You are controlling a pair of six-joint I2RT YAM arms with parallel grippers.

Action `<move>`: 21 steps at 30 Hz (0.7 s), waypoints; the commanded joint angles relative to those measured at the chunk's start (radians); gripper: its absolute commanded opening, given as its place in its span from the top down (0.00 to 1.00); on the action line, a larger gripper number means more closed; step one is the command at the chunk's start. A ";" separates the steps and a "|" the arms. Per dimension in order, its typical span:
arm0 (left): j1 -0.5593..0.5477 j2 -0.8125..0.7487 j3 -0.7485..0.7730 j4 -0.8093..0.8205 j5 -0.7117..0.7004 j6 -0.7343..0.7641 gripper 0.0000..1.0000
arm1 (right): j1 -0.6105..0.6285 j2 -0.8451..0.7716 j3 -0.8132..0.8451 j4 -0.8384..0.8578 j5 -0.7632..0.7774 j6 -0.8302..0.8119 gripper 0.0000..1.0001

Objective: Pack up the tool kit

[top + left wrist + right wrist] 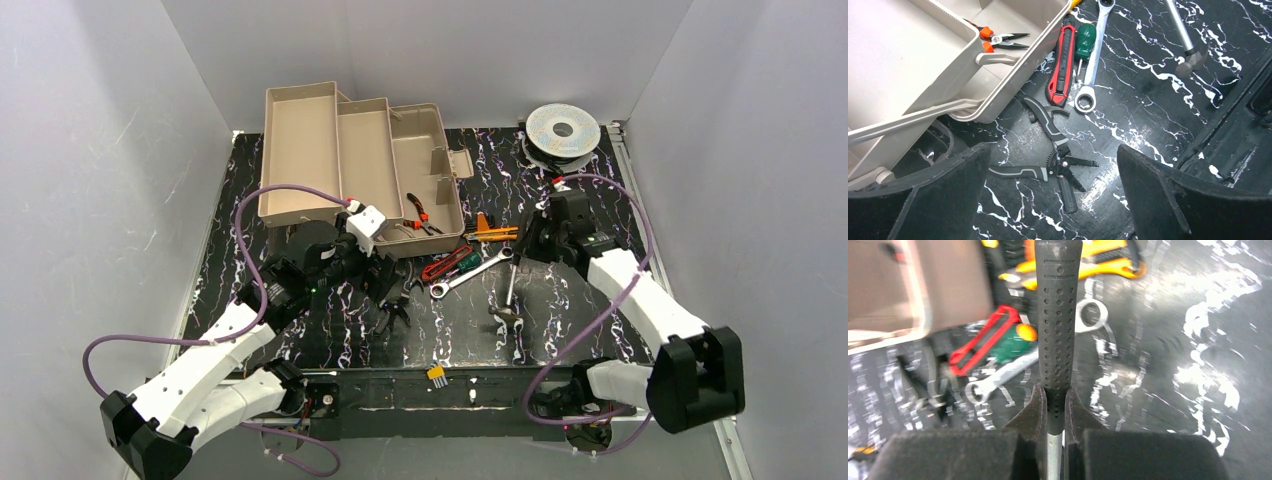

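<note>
The hammer (1058, 315) is outside the toolbox (300, 150), by the loose tools. It looks stiff and head-heavy, and is best gripped on its rubber handle. The right gripper (1057, 402) pinches that handle's base, next to the steel shaft. The left gripper (1053, 150) hangs spread wide above the pliers (1048, 172), touching nothing.

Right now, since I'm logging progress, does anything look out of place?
Only the orange pliers lie in the toolbox. The red knife, screwdriver, wrench and black pliers, splayed open, lie loose beside it.
</note>
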 commanded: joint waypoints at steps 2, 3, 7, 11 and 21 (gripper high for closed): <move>0.004 0.001 0.041 0.034 0.060 -0.063 0.02 | 0.002 -0.101 0.005 0.216 -0.290 -0.031 0.99; 0.004 0.003 0.044 0.039 0.070 -0.073 0.02 | 0.004 -0.099 0.020 0.235 -0.315 -0.027 0.99; 0.004 -0.007 0.052 0.051 0.059 -0.083 0.02 | 0.011 -0.034 0.131 0.265 -0.357 -0.018 0.99; 0.005 -0.009 0.079 0.031 0.042 -0.092 0.02 | 0.035 0.076 0.292 0.294 -0.390 -0.016 0.99; 0.004 -0.067 0.082 -0.041 -0.083 -0.104 0.02 | 0.097 0.432 0.753 0.258 -0.328 -0.056 0.99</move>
